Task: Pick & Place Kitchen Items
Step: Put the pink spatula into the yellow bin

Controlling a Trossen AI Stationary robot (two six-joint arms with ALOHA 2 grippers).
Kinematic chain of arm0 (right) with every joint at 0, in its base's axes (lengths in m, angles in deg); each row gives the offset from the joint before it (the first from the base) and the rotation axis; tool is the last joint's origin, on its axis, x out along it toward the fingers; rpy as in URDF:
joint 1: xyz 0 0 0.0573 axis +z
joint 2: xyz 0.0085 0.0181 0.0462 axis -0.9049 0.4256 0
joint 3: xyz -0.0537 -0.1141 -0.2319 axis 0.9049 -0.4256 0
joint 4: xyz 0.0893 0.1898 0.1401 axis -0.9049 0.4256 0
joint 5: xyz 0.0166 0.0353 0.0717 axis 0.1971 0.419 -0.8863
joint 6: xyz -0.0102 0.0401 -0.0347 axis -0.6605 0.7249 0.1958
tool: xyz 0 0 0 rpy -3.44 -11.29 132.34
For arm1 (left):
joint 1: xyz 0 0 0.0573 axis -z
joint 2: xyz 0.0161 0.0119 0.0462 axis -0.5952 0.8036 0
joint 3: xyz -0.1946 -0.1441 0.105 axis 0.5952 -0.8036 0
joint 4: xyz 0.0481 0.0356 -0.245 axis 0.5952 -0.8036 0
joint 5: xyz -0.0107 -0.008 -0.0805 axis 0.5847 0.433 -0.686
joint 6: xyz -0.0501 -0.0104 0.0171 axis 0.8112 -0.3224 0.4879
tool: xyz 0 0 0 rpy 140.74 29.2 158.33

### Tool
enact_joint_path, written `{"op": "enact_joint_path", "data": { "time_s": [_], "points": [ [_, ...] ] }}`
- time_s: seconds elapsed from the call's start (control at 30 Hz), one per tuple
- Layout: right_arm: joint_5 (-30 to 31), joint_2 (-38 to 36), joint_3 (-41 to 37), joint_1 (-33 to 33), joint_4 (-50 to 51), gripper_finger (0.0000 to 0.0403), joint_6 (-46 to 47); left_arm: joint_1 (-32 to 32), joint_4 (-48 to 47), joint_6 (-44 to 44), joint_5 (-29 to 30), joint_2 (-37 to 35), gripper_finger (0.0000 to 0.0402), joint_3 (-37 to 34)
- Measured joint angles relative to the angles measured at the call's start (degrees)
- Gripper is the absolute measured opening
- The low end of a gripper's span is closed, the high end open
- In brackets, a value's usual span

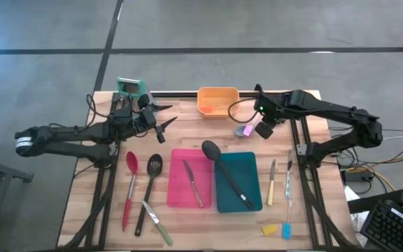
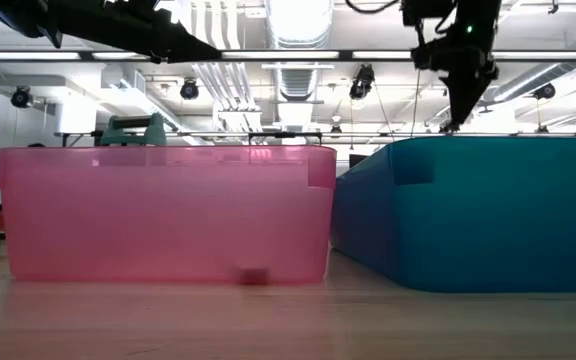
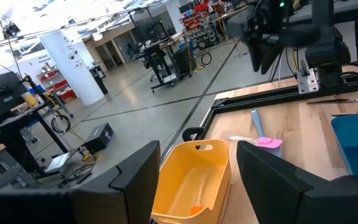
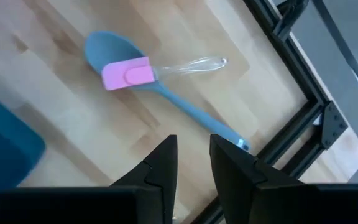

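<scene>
The right gripper hovers over the counter's back right area, its fingers nearly together around nothing. Just ahead of them lies a blue-grey spoon with a small pink spatula resting across its bowl. The spoon's long axis runs slantwise across the fingers' line, handle toward the counter's rail. The left gripper, fingers apart, waits near the yellow bin, farther off; the right arm looks best placed.

Box grater, teal top, at wooden table far edge, left of orange bin.
</scene>
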Motion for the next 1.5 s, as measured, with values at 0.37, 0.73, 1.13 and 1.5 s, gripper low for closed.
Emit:
{"op": "enact_joint_path", "data": {
  "time_s": [0.37, 0.73, 1.13, 1.5],
  "points": [
    [-4.18, 0.06, -6.91, -9.05, -10.82, 0.0118, -27.52, 0.0, 0.0, 0.07, -0.02, 0.0, 0.0218, 0.0],
    [-4.08, 5.08, -11.81, -15.05, -22.02, 0.0111, -49.62, 0.0, 0.08, 0.61, -0.02, 0.02, 0.0218, 0.0],
    [-4.07, 18.06, -9.19, -17.32, -26.16, 0.0065, -60.17, 0.0, 0.04, 2.4, -0.02, 0.02, 0.0218, 0.0],
    [-4.8, 23.16, -8.31, -16.78, -26.25, 0.0127, -62.43, 0.0, 0.02, 2.93, -0.02, 0.04, 0.0218, 0.0]
  ]
}}
